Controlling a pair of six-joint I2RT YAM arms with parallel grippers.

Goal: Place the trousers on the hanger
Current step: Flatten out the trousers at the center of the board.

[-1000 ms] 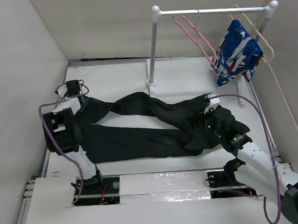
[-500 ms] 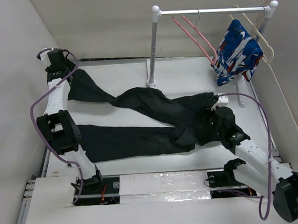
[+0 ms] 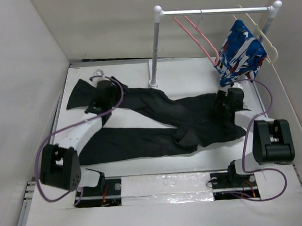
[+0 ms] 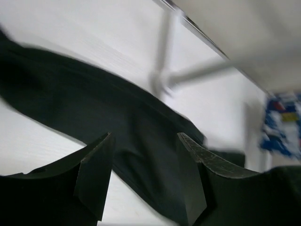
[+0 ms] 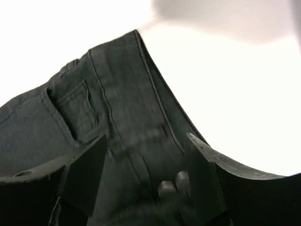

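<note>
The black trousers [image 3: 156, 125] lie spread across the table, legs to the left and waist to the right. The upper leg's end lies flat near the far left corner. My left gripper [image 3: 103, 94] hovers over that upper leg, open, with only cloth [image 4: 94, 103] below its fingers [image 4: 96, 174]. My right gripper [image 3: 226, 100] is open over the waistband and back pocket [image 5: 127, 127], nothing pinched. The pink hanger [image 3: 200, 37] hangs bare on the rail at the back right.
A white clothes rack [image 3: 155, 47] stands at the back, its foot [image 4: 160, 82] just beyond the upper leg. A blue-white-red patterned garment [image 3: 239, 52] on a cream hanger fills the rail's right end. White walls close in on the left and right.
My left gripper carried the upper leg's end toward the far left corner, let it go and swung right. My right gripper opened wider and drew back to the waistband's right edge.
</note>
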